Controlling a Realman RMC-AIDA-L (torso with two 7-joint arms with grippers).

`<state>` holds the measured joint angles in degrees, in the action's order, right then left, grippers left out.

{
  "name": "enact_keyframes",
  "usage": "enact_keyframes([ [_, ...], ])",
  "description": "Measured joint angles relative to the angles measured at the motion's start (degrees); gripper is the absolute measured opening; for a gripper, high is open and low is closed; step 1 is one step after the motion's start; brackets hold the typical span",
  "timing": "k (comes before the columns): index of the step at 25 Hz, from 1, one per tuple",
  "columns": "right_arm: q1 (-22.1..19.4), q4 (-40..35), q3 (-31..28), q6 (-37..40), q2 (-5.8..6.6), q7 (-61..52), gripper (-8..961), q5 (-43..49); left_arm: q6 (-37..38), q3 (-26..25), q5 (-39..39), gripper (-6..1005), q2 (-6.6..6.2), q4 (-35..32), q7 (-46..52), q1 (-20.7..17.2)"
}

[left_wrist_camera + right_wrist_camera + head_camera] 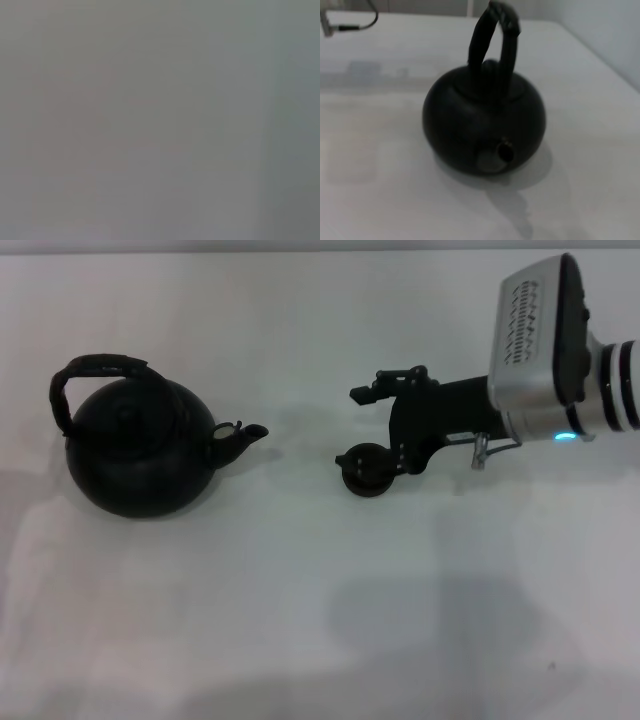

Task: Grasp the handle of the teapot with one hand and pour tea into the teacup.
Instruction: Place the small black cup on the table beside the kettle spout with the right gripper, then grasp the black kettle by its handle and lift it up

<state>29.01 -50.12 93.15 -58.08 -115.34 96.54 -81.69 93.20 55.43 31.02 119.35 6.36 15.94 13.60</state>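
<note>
The black round-bellied teapot (135, 455) stands at the left of the white table, its spout (243, 435) pointing right. Its dark arched handle (95, 370) stands up over the lid. The tiny dark teacup (366, 478) sits right of the spout, with a gap between them. My right gripper (370, 425) reaches in from the right, open, with its lower fingertip at the cup and its upper finger (388, 386) well apart. The right wrist view shows the teapot (482, 125) spout-on, with its handle (495, 45) upright. The left gripper is out of view; the left wrist view shows only blank grey.
The white table (300, 620) spreads in front of the teapot and cup. My right arm's silver wrist housing (540, 340) hangs over the far right. A thin cable (352, 25) on my left arm shows at the top left of the right wrist view.
</note>
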Motion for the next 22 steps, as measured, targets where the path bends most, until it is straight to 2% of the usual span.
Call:
enact_keyframes([
  [6,-0.41,-0.28,-2.69,-0.83,0.03,1.43,878,-0.07,1.86,6.22,0.00,832,0.01,-0.03,-0.13,-0.43],
  [14,-0.43,-0.15,-4.16,-0.14,0.04,2.11,878,-0.14,2.54,9.46,2.12,832,0.08,-0.20,-0.33,0.14],
  [22,-0.63,-0.41,-4.39,-0.28,0.03,2.22,878,-0.21,-0.37,9.42,2.24,833,0.04,-0.13,0.15,1.17],
])
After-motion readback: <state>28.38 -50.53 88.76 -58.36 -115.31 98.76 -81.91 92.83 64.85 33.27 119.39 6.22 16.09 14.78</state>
